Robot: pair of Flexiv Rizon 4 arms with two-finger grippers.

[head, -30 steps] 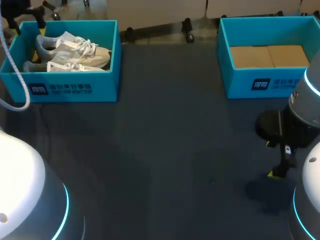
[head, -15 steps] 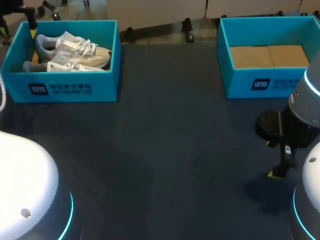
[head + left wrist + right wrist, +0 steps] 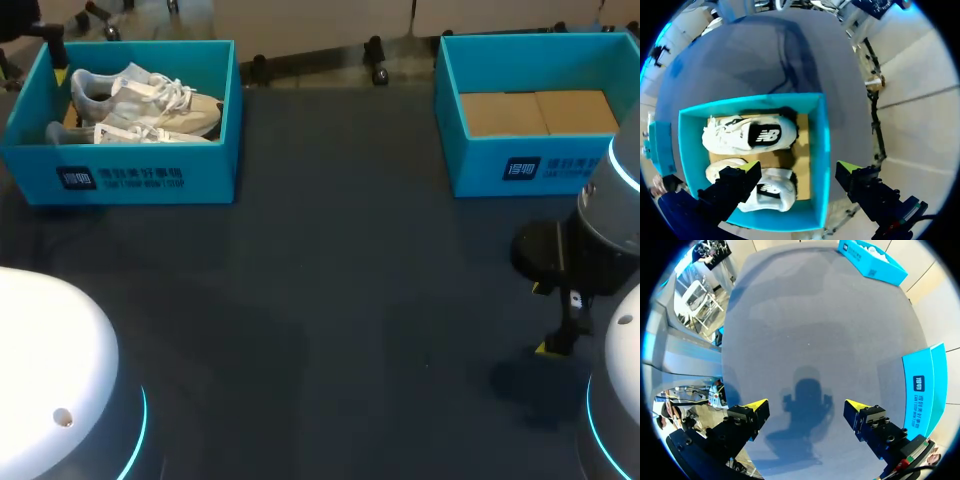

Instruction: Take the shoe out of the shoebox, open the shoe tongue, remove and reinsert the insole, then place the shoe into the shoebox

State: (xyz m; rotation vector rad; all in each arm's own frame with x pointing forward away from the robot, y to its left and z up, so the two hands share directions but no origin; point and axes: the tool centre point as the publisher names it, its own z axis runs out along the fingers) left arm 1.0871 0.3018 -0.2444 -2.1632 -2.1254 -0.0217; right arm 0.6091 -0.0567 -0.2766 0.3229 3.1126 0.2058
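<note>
Two white shoes lie side by side in the blue shoebox (image 3: 150, 178) at the far left of the table: one shoe (image 3: 747, 136) farther in, the other shoe (image 3: 760, 192) partly under a finger. My left gripper (image 3: 800, 167) hangs open high above this box, over its end wall; in the head view the left gripper (image 3: 45, 35) shows only as a dark shape at the box's far left corner. Over bare table at the near right, my right gripper (image 3: 806, 404) stands open and holds nothing; the right gripper (image 3: 555, 345) hangs low in the head view.
A second blue box (image 3: 520, 170) lined with brown cardboard (image 3: 535, 112) stands at the far right; the second box (image 3: 925, 385) is beside my right gripper. The dark table (image 3: 340, 300) stretches between the two boxes.
My left arm has shifted: its white cable has swung out of the head view at the left, and the gripper moved slightly left at the shoebox's far corner. The right arm is still.
</note>
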